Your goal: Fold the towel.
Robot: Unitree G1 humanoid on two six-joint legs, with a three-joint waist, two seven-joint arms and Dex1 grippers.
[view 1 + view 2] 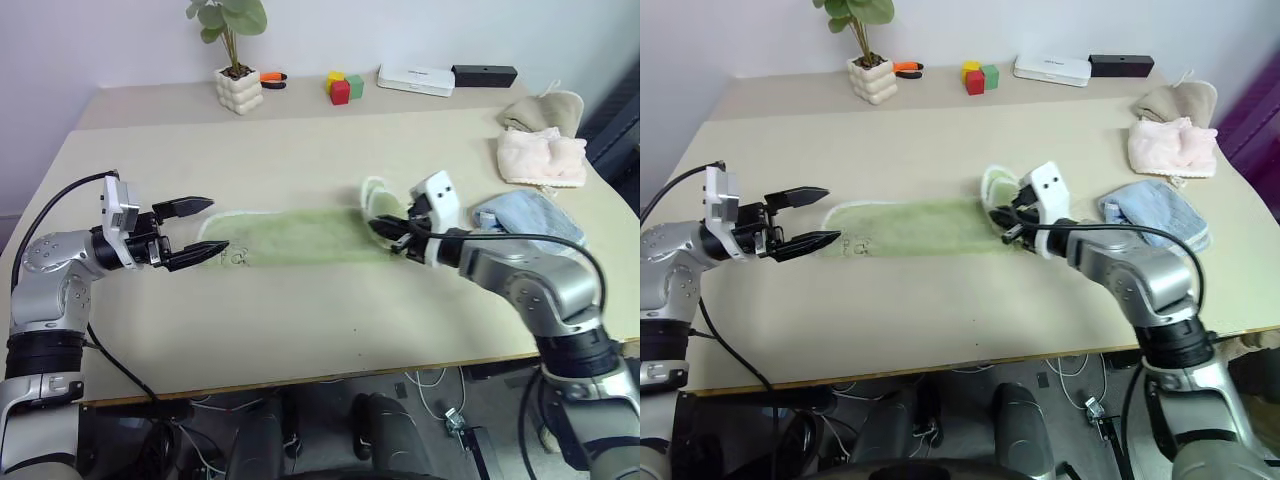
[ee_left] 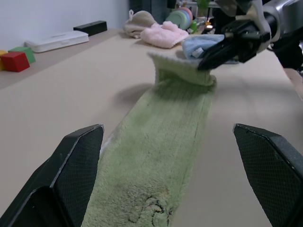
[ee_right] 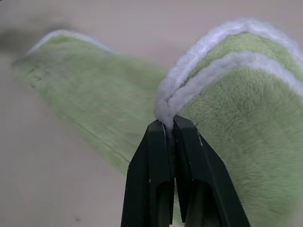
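Note:
The light green towel (image 1: pixel 300 237) lies as a long strip across the middle of the table, its dark embroidered mark at the left end. My right gripper (image 1: pixel 383 230) is shut on the towel's right end, pinching the white stitched edging (image 3: pixel 166 109) and holding that end lifted and curled over. At the towel's left end my left gripper (image 1: pixel 205 226) stands open well above the cloth, one finger on each side of the strip, touching nothing that I can see.
A pale pink cloth (image 1: pixel 541 156), a beige cloth (image 1: pixel 545 108) and a light blue cloth (image 1: pixel 528 215) lie at the right edge. A potted plant (image 1: pixel 238 80), coloured blocks (image 1: pixel 343 87), a white box (image 1: pixel 415 79) and a black box (image 1: pixel 484 74) line the back.

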